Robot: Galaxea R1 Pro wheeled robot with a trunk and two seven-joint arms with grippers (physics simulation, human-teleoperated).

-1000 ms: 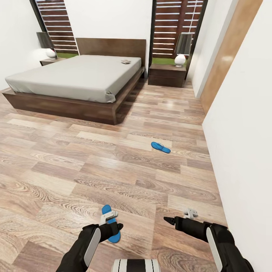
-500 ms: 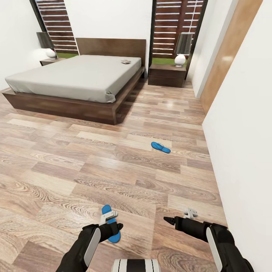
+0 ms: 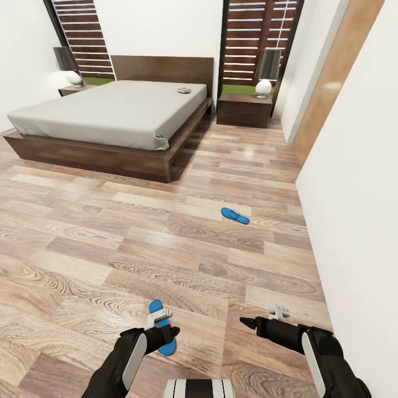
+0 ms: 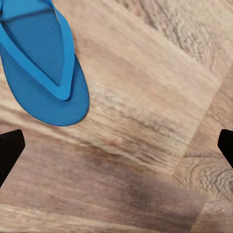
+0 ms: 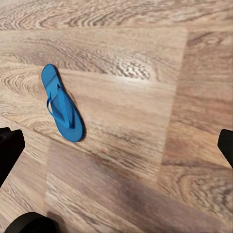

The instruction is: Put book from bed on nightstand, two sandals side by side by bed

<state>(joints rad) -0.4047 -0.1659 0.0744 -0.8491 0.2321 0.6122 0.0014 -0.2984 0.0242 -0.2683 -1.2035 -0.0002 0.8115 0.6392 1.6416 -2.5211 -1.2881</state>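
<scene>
Book (image 3: pixel 184 89) lying far off on the bed (image 3: pixel 110 110), near the headboard; right nightstand (image 3: pixel 245 109) beside it. One blue sandal (image 3: pixel 235 215) mid-floor, another (image 3: pixel 162 327) just under the left gripper (image 3: pixel 172 330); right gripper (image 3: pixel 247 322) hovering empty. Left wrist view: sandal (image 4: pixel 42 60) flat on planks, jaws spread wide, holding nothing. Right wrist view: sandal (image 5: pixel 61 103) on the floor (image 5: pixel 145 121), jaws wide apart, empty.

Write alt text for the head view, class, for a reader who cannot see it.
Two blue sandals lie apart on a wood floor: the near sandal under the left gripper, the far sandal farther ahead. Behind stands a bed with a book on it, beside a nightstand.
</scene>
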